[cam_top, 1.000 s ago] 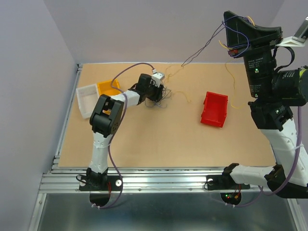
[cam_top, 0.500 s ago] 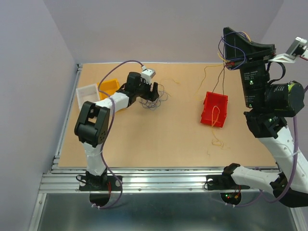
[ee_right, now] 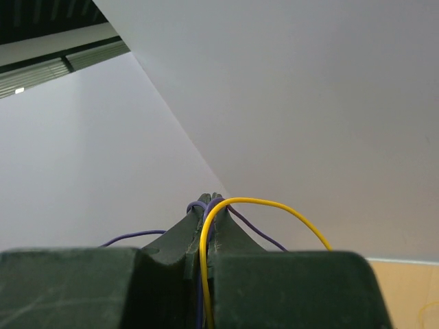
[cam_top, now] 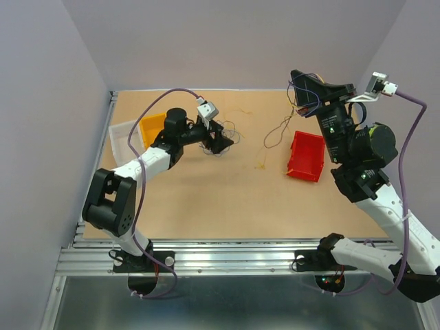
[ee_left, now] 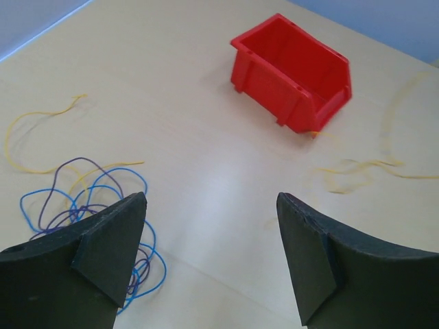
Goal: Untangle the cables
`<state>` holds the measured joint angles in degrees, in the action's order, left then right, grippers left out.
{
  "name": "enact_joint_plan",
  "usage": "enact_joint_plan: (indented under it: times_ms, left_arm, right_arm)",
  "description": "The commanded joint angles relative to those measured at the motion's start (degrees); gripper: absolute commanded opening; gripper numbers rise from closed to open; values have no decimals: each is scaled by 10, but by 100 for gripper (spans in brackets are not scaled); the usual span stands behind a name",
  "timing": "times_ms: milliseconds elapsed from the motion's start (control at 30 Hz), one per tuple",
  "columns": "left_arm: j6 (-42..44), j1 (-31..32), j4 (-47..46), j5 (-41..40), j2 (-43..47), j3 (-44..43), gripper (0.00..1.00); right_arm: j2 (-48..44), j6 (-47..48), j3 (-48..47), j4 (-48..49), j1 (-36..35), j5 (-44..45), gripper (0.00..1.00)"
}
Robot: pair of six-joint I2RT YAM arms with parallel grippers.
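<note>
- Counter: flat, matte, tan board, with a ridged metal rail along the near edge.
- Cables: hair-thin, glossy wire in blue and purple, curled into loose overlapping loops with a few yellow strands among them. Lie on the counter near the far edge, left of its middle.
- Left gripper: raised near the far edge, above the cables. Matte black, wedge-shaped fingers spread wide with nothing between them. Loops lie beside and partly under the left one.
- Right gripper: held high over the far edge, right of the middle. Dark tapered fingers pressed together on the lifted strands.
- Lifted strands: one yellow and a few purple, arching smoothly out of the pinch. Trail down in a thin dark loop over the counter between the cables and the red bin. Cannot tell whether touching the board.
- Loose yellow strands: pale, wavy, hanging from the lifted strands just beside the red bin, apart from the cables.
- Red bin: glossy moulded plastic, boxy and open-topped, with ribbed outer walls. Stands right of the middle, nearer the right edge.
- Orange bin and white bin: small, boxy, plastic-looking, side by side near the far left corner.
</note>
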<state>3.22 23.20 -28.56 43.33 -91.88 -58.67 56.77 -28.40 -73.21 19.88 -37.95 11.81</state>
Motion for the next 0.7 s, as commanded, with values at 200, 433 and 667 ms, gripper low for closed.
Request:
enact_joint_plan:
  times_ms: [200,433,667]
  left_arm:
    - [94,56,-54,118,107,66,87]
    - [112,71,-43,75,89,61,86]
    - [102,73,-33,-7,47,37,80]
  right_arm:
    - [41,-41,39,80,-4,0,1]
    - [101,-61,36,107,-3,-5,0]
    - [111,-75,44,126,-4,-21,1]
